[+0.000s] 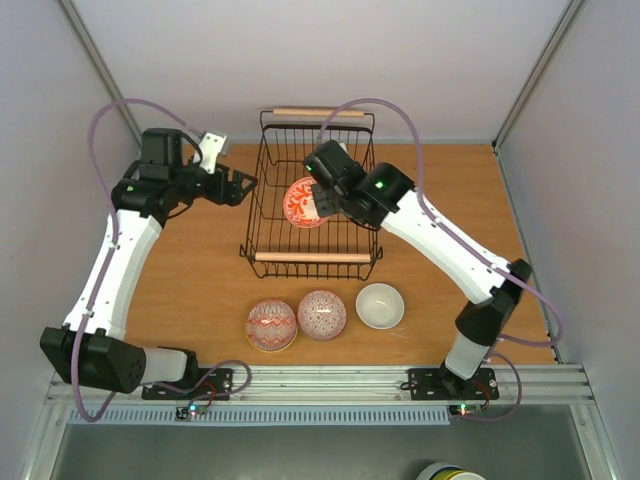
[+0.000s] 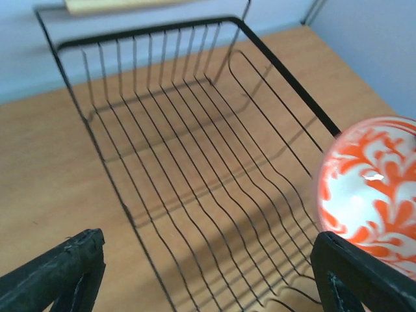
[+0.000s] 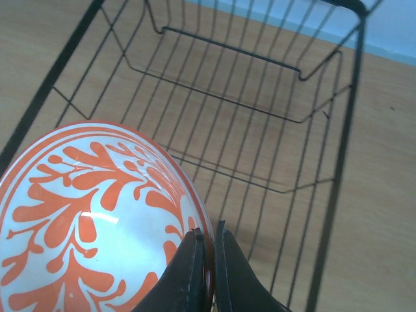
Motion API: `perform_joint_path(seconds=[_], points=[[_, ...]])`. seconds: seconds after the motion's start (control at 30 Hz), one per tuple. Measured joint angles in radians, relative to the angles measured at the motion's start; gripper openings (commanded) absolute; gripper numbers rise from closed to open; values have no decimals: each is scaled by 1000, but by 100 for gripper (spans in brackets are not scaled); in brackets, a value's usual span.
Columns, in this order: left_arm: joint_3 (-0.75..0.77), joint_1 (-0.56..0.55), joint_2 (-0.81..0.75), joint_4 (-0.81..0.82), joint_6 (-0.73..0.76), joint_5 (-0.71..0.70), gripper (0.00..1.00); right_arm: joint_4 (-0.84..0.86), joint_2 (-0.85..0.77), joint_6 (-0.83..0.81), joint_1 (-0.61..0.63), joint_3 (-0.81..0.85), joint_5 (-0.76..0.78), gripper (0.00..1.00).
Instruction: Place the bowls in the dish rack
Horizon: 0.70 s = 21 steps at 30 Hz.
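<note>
Right pincer (image 3: 207, 260) pinched on rim of red-patterned bowl (image 3: 84, 214) over dish rack (image 3: 260, 110), left pincer (image 2: 208, 263) spread wide

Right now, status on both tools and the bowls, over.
Left tool open, empty, beside dish rack. Right tool shut on red-patterned bowl rim, over the rack. Three bowls waiting on table. Nothing blocking rack.

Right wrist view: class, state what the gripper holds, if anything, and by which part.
The right gripper pinches the orange-patterned bowl by its rim, over the dish rack.
</note>
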Motion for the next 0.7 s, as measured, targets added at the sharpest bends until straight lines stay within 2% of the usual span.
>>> perform_joint_path(seconds=[0.1,0.33,0.37,0.5,0.6,0.63,0.7], points=[[0,-43,23,-55,-3,0,81,0,74,-30,0,79,-34,1],[2,-145,92,-105,-6,-4,80,1,154,-75,11,197,-76,1],[2,-156,106,-108,-8,-6,76,1,158,-81,15,197,-81,1],[5,-191,146,-117,-19,-17,41,1,174,-93,31,198,-93,1],[5,-215,163,-123,-14,-33,30,1,180,-103,39,198,-99,1],[5,-219,165,-125,-20,-36,24,2,180,-105,40,198,-102,1],[5,-225,165,-129,-17,-53,2,0,179,-112,41,198,-103,1]])
